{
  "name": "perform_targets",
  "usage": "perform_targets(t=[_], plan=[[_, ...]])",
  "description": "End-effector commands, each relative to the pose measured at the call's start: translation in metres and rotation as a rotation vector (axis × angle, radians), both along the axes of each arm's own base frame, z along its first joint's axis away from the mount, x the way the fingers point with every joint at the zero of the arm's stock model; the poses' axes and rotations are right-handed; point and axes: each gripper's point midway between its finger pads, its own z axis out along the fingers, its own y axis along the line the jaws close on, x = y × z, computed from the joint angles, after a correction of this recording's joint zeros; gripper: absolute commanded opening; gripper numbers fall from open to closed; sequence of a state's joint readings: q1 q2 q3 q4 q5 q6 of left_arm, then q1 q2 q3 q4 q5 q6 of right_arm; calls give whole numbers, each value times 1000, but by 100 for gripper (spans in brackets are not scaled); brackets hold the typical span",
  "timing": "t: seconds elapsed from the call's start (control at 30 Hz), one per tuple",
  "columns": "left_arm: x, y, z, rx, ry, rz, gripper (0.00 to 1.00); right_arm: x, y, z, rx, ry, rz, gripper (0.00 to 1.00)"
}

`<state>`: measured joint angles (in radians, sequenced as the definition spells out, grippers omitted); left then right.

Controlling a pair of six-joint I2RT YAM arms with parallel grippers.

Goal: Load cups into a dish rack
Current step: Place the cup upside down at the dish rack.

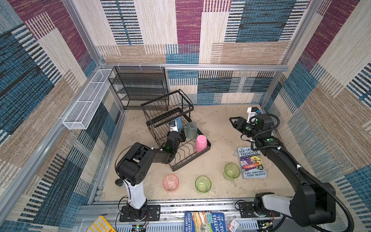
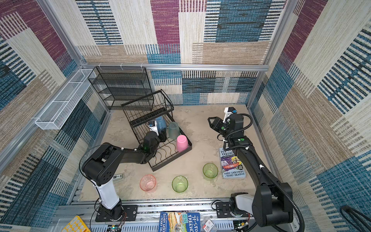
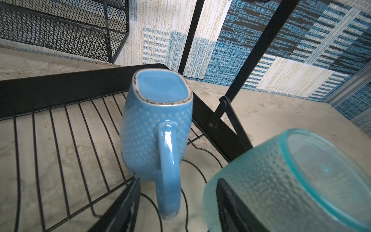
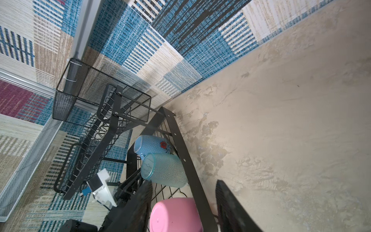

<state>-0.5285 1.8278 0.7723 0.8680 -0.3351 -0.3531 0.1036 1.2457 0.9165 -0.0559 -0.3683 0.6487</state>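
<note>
The black wire dish rack (image 1: 190, 158) (image 2: 170, 160) stands at the middle left. Three cups sit upside down in its lower tray: a blue handled mug (image 1: 178, 122) (image 3: 156, 128), a frosted grey-teal cup (image 1: 191, 130) (image 3: 281, 180) and an opaque pink cup (image 1: 200, 143) (image 4: 172, 215). My left gripper (image 1: 181, 137) (image 3: 178, 180) is open in the tray. The mug's handle stands between its fingers, clear of both. My right gripper (image 1: 231, 120) (image 4: 183, 182) hangs open and empty at the back right. A translucent pink cup (image 1: 170, 182) and two green cups (image 1: 203, 184) (image 1: 232, 170) stand upright on the table in front.
A book (image 1: 252, 162) lies under my right arm beside the nearer green cup. A black mesh shelf unit (image 1: 140, 88) stands behind the rack. A white mesh trough (image 1: 86, 102) hangs on the left wall. More books (image 1: 204, 222) lie past the table's front edge.
</note>
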Motion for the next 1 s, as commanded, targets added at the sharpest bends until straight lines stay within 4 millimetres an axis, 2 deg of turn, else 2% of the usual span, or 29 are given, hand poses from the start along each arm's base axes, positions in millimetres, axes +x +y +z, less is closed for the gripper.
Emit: perform_targets(t=[0.0,0.2,0.63,0.97], plan=[[-3,-3,16,-55,-28,-18,66,1,1,-5,-54,13,-5,56],[-16,-1,14,-68,5,-37,71,-1,17,-14,-114,31,22,61],[-47,3,13,-70,29,-84,72,-15,51,-34,-235,60,103,65],[-71,-7,17,-13,31,-149,71,-30,76,-40,-350,53,174,66]])
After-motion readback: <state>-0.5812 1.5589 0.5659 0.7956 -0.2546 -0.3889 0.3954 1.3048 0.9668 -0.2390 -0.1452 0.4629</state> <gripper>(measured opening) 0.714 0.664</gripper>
